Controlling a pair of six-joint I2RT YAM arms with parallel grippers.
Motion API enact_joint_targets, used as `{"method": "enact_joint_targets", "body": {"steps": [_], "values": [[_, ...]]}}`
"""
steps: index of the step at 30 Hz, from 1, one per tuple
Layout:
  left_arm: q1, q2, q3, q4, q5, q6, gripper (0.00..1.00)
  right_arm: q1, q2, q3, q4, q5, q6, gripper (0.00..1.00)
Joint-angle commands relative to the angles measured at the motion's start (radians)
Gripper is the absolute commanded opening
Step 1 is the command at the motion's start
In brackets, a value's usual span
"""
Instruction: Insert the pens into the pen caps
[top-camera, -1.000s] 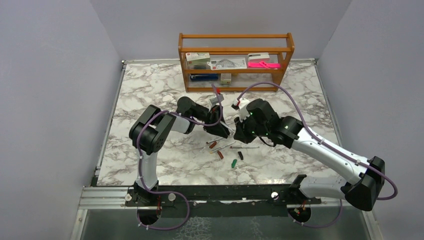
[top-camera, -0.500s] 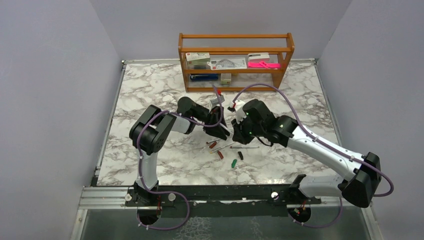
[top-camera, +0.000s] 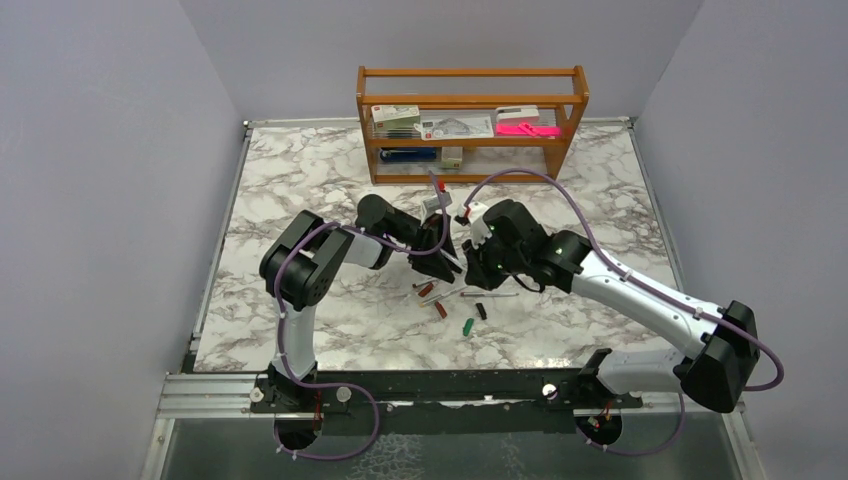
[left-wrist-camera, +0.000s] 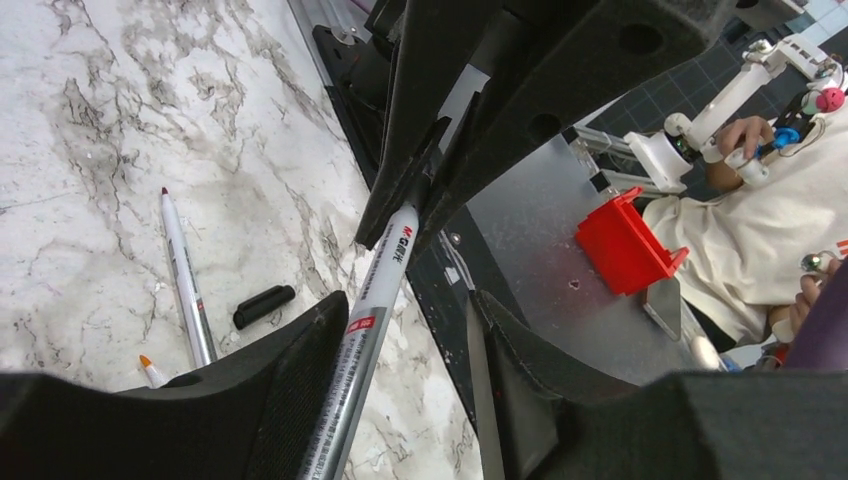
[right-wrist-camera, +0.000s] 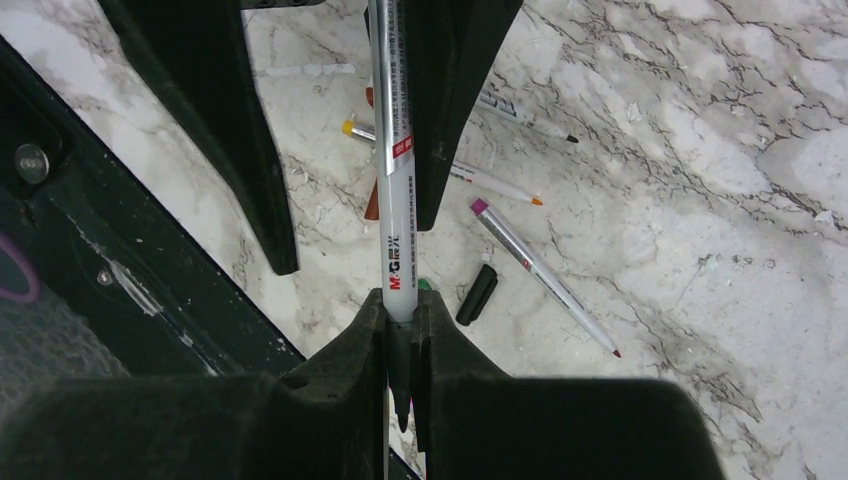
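Note:
My right gripper (right-wrist-camera: 400, 300) is shut on one end of a silvery pen (right-wrist-camera: 393, 150), with a dark tapered piece of it between the fingers. That pen (left-wrist-camera: 375, 300) runs between the fingers of my left gripper (left-wrist-camera: 415, 300), which is open; the barrel lies against one finger with a gap to the other. Both grippers meet above the table's middle, the left gripper (top-camera: 447, 260) and the right gripper (top-camera: 472, 268). Loose pens (right-wrist-camera: 545, 275) (left-wrist-camera: 185, 280) lie below. A black cap (right-wrist-camera: 478, 295), a green cap (top-camera: 468, 325) and red-brown caps (top-camera: 426, 290) (top-camera: 440, 310) lie beside them.
A wooden shelf rack (top-camera: 470, 75) stands at the back of the marble table (top-camera: 300, 190), holding boxes and a flat pink object (top-camera: 528, 129). The table's dark front rail (right-wrist-camera: 120, 290) runs well in front of the grippers. Grey walls close in both sides.
My left gripper's fingers have spread apart around the pen. The right arm has shifted slightly left, keeping its hold on the pen.

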Motion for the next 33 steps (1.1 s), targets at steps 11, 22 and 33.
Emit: {"method": "enact_joint_targets", "body": {"steps": [11, 22, 33], "values": [[-0.003, -0.002, 0.025, 0.222, 0.092, 0.009, 0.00, 0.001, -0.013, 0.018, 0.021, 0.084, 0.034, 0.24], [0.048, -0.002, 0.028, 0.223, -0.324, 0.037, 0.00, 0.001, -0.410, -0.159, 0.416, 0.421, 0.198, 0.70], [0.005, -0.275, -0.180, 0.220, -0.823, 0.302, 0.00, 0.001, -0.697, -0.520, 0.921, 0.506, 0.461, 0.73]]}}
